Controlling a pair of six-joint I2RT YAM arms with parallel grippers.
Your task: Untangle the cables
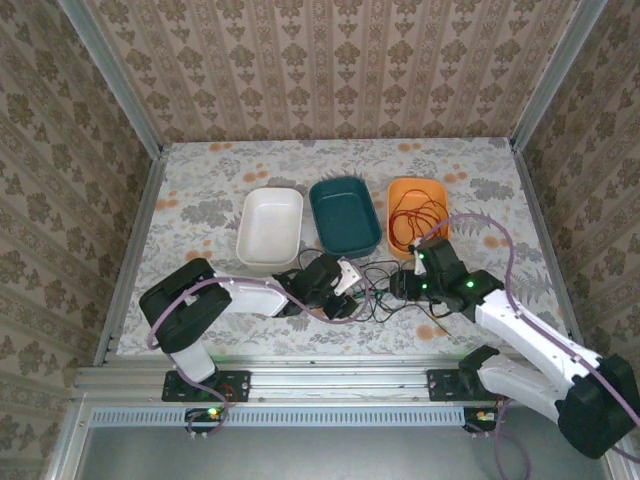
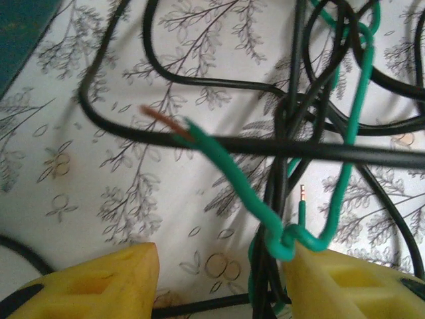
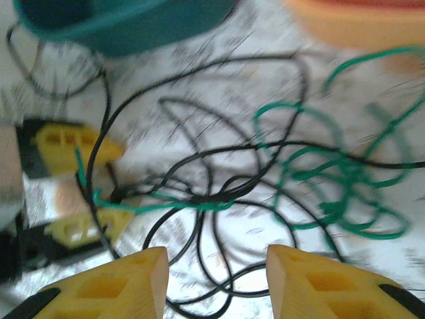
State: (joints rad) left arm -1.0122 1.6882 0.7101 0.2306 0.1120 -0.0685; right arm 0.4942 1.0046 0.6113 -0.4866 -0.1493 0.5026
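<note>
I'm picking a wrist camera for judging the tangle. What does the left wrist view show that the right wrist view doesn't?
Left wrist view: the green cable crossing a black cable, its bare copper tip sharp. Right wrist view: the orange tray, the green cable's loose loops, and the left gripper. Both: green and black cables tangled on the floral tablecloth, and the teal tray.

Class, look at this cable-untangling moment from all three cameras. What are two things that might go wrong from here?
1. The green cable curls right beside a fingertip of the open left pincer; pulling away may snag it and tighten its knot with the black cable.
2. Black and green strands lie mixed ahead of the open right pincer; closing there might grab both colours.
</note>
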